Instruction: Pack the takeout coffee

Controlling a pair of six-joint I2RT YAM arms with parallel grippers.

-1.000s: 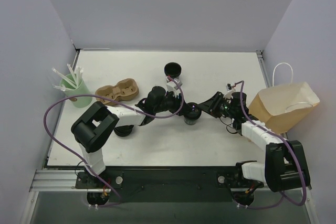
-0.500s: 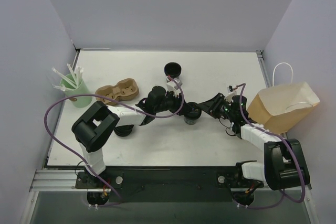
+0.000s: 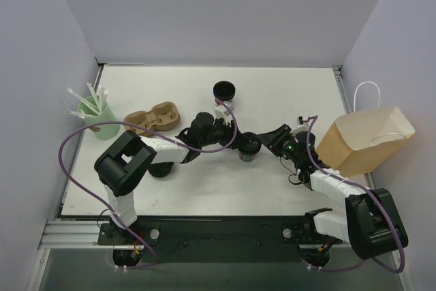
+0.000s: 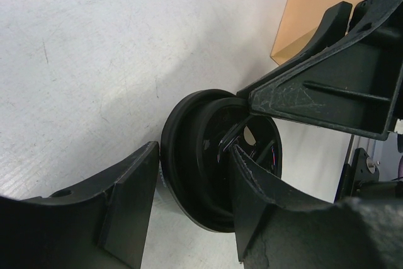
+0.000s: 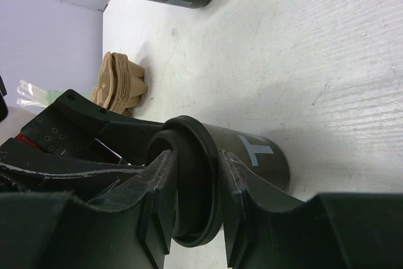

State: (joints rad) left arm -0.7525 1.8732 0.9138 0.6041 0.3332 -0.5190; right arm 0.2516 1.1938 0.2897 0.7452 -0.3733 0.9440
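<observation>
Overhead view looks down from behind; both wrist views crowd the takeout coffee.

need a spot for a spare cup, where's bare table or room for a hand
Bare table at the back right, between the ribbed black cup stack and the brown paper bag, and along the near edge. Crowded in the middle, where the left fingers and right fingers flank the takeout coffee.

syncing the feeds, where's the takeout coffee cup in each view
top external: coffee cup at the middle of the table.
left wrist: lower centre, lid facing camera.
right wrist: centre, lid pointing left.
landmark: paper bag, right in top external, upper right in left wrist; absent from right wrist.
</observation>
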